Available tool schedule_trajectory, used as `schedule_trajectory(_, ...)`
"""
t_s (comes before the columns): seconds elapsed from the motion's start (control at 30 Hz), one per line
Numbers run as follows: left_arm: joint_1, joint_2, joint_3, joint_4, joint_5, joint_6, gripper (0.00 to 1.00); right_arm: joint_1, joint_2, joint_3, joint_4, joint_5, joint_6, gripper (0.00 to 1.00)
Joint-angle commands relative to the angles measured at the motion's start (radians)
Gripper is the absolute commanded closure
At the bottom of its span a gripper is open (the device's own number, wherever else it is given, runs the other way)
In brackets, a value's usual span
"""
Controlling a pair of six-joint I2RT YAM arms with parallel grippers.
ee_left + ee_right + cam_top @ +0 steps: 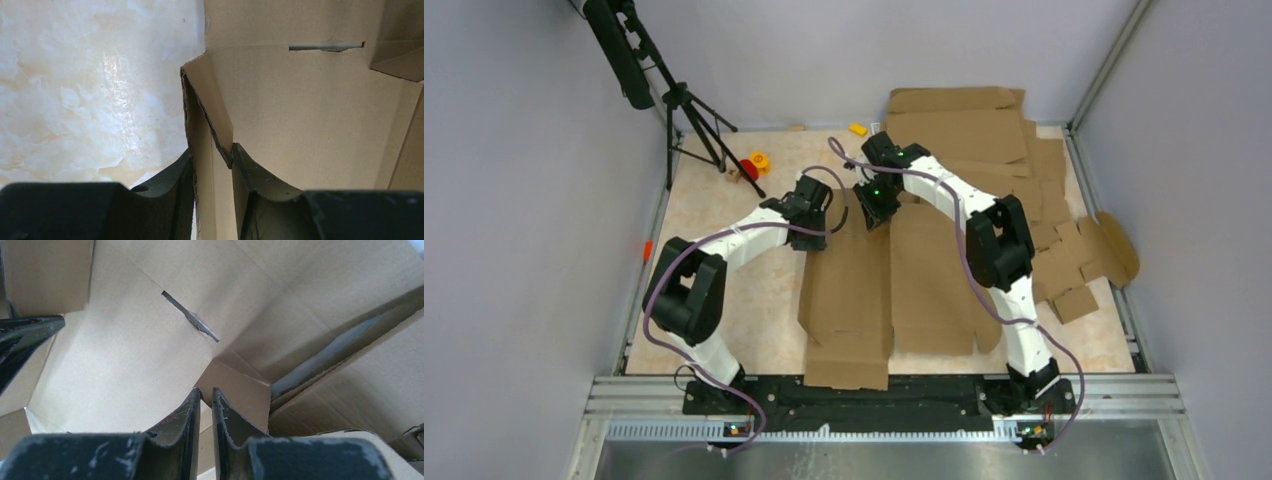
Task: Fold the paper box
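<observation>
The marbled worktop (777, 274) carries everything, and the paper box (864, 290) lies in the middle of it. It is mostly flat, its near flap reaching towards the arm bases and its far end partly raised. Beyond the box's far-right corner sits a stack of cardboard blanks (984, 130), spilling along the box's right side. A black tripod (689, 120) stands well beyond its far-left corner.

The left end effector (211, 152) is at the box's far-left edge, partly open around a flap that stands upright between its fingers. The right end effector (206, 392) is at the box's far edge, just beside the left one. Its fingers are almost together with a board-thin gap, and I cannot tell whether cardboard is really pinched there. A short slit (190, 317) is cut in the panel just ahead of it.

The worry, to my eye, is the two arms pulling unevenly. That could start a tear from the slit or bend the panel off its crease. If the right side's hold is poor, the flap may slip out and drop flat. The whole box could also drag into the blanks.
</observation>
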Motion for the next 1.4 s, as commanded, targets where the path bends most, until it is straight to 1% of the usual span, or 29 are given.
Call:
schedule_trajectory(0.0, 0.000, -0.022, -0.013, 0.050, -0.027, -0.012, 0.69, 0.041, 0.025, 0.026, -0.116, 0.125, -0.046, 0.88)
schedule_trajectory(0.1, -0.001, -0.026, -0.019, 0.052, -0.031, -0.014, 0.72, 0.053, 0.006, 0.007, -0.135, 0.175, -0.044, 0.86)
schedule_trajectory(0.13, -0.001, -0.028, -0.022, 0.054, -0.036, -0.014, 0.72, 0.053, -0.002, -0.003, -0.142, 0.191, -0.040, 0.84)
schedule_trajectory(0.2, -0.001, -0.030, -0.027, 0.055, -0.048, -0.015, 0.72, 0.054, -0.033, -0.045, -0.124, 0.203, -0.033, 0.84)
schedule_trajectory(0.27, -0.001, -0.030, -0.029, 0.054, -0.057, -0.017, 0.72, 0.054, -0.085, -0.105, -0.073, 0.193, -0.022, 0.82)
schedule_trajectory(0.37, -0.001, -0.024, -0.027, 0.053, -0.060, -0.017, 0.73, 0.052, -0.126, -0.166, -0.029, 0.137, -0.017, 0.76)
schedule_trajectory(0.43, 0.000, -0.023, -0.029, 0.054, -0.060, -0.018, 0.73, 0.052, -0.132, -0.176, -0.029, 0.124, -0.017, 0.72)
schedule_trajectory(0.53, -0.001, -0.026, -0.031, 0.056, -0.059, -0.018, 0.74, 0.052, -0.136, -0.183, -0.039, 0.146, 0.004, 0.70)
schedule_trajectory(0.57, -0.001, -0.028, -0.033, 0.059, -0.059, -0.018, 0.74, 0.052, -0.139, -0.185, -0.039, 0.159, 0.018, 0.67)
schedule_trajectory(0.6, -0.001, -0.030, -0.036, 0.061, -0.058, -0.018, 0.74, 0.052, -0.143, -0.186, -0.037, 0.176, 0.030, 0.62)
schedule_trajectory(0.63, -0.002, -0.033, -0.038, 0.066, -0.056, -0.018, 0.75, 0.052, -0.149, -0.189, -0.029, 0.184, 0.042, 0.59)
schedule_trajectory(0.73, -0.001, -0.037, -0.042, 0.074, -0.047, -0.017, 0.76, 0.052, -0.158, -0.187, -0.002, 0.195, 0.072, 0.59)
schedule_trajectory(0.8, -0.001, -0.038, -0.041, 0.077, -0.043, -0.014, 0.77, 0.051, -0.160, -0.164, 0.007, 0.204, 0.089, 0.61)
schedule_trajectory(0.9, -0.003, -0.041, -0.039, 0.078, -0.042, -0.007, 0.77, 0.036, -0.163, -0.113, 0.036, 0.163, 0.101, 0.52)
schedule_trajectory(1.1, -0.003, -0.045, -0.030, 0.080, -0.030, -0.003, 0.77, -0.029, -0.094, 0.045, 0.077, 0.116, 0.087, 0.50)
schedule_trajectory(1.17, -0.003, -0.046, -0.031, 0.083, -0.026, -0.001, 0.77, -0.042, -0.055, 0.100, 0.091, 0.103, 0.051, 0.44)
schedule_trajectory(1.23, -0.003, -0.046, -0.032, 0.088, -0.025, 0.000, 0.77, -0.048, -0.015, 0.155, 0.102, 0.091, 0.002, 0.34)
schedule_trajectory(1.3, -0.005, -0.048, -0.033, 0.093, -0.024, 0.006, 0.77, -0.061, 0.036, 0.220, 0.111, 0.055, -0.057, 0.28)
schedule_trajectory(1.37, -0.004, -0.049, -0.035, 0.097, -0.022, 0.009, 0.77, -0.073, 0.120, 0.322, 0.084, 0.022, -0.099, 0.25)
